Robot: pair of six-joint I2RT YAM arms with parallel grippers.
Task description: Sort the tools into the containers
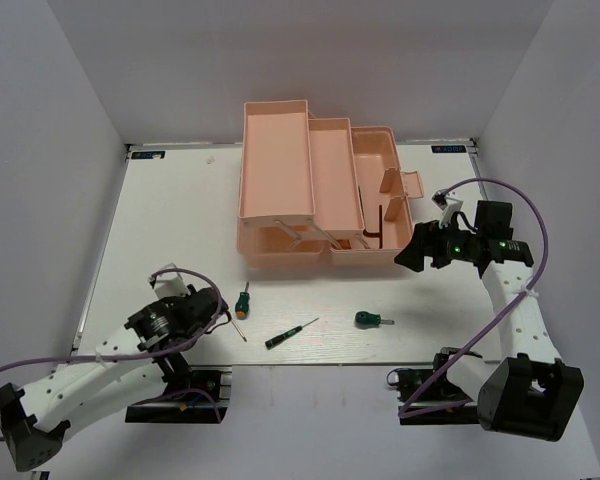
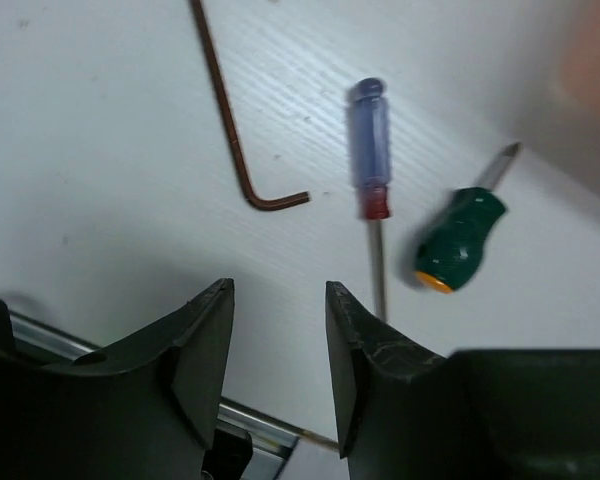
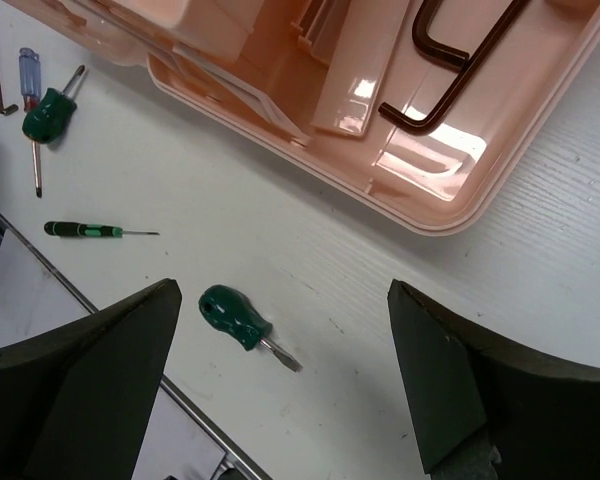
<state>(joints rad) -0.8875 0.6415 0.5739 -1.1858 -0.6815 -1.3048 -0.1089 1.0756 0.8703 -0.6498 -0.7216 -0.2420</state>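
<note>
The salmon-pink toolbox stands open at the table's far middle, with dark hex keys in its lower tray. On the table lie a green-orange screwdriver, a black-green screwdriver and a stubby green screwdriver. In the left wrist view a hex key, a blue screwdriver and the green-orange one lie just ahead of my left gripper, which is open and empty. My right gripper is wide open and empty, above the green screwdriver and beside the toolbox's right end.
The table's metal front edge runs close in front of the tools. White walls enclose the table on the left, right and far sides. The toolbox's stepped trays are swung out to the left.
</note>
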